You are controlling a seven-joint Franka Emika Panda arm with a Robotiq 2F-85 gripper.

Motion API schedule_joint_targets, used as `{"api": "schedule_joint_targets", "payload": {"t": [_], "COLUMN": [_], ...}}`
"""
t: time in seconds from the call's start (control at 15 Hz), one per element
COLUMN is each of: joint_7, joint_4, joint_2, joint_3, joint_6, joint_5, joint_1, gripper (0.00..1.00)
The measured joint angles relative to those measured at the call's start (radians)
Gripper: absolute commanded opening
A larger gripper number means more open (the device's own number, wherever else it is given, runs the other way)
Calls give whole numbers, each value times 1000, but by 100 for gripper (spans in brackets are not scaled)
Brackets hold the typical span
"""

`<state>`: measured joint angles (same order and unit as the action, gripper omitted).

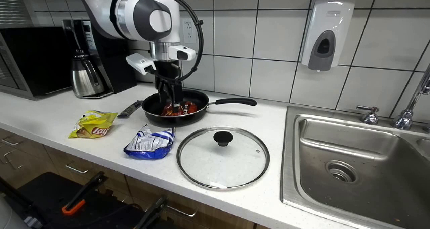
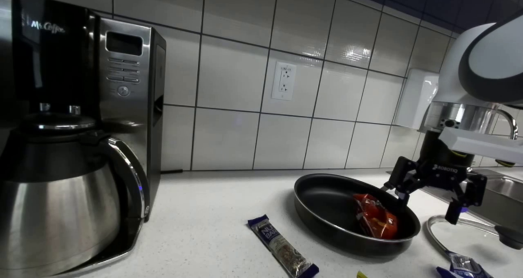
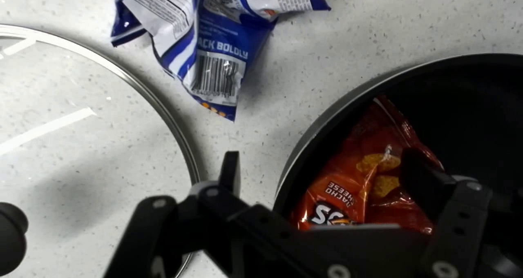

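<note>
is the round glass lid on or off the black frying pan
Off: the round glass lid lies on the speckled white counter beside the black frying pan, whose open top shows a shiny red chip bag inside.

A glossy, crumpled red nacho cheese bag (image 3: 359, 184), white lettering and golden print across its front, lies before me, slumped to one side inside a round, shallow, silver-edged black frying pan (image 2: 327, 202).
</note>
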<state>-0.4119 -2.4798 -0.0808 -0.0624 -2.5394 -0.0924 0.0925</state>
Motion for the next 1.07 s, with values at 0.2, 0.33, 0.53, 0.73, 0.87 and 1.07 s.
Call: {"api": "schedule_joint_targets", "payload": {"t": [0.2, 0.33, 0.53, 0.73, 0.87, 1.07], "joint_7": [20, 27, 27, 27, 27, 27], "joint_4": [-39, -65, -104, -140, -161, -185], "joint_2": [37, 60, 88, 113, 127, 135], "joint_3": [2, 4, 5, 5, 5, 5], "joint_6": [0, 0, 0, 0, 0, 0], "joint_5": [-19, -29, -32, -32, -32, -33], "joint_1": [-1, -1, -1, -9, -16, -22], "gripper": [100, 100, 100, 100, 100, 100]}}
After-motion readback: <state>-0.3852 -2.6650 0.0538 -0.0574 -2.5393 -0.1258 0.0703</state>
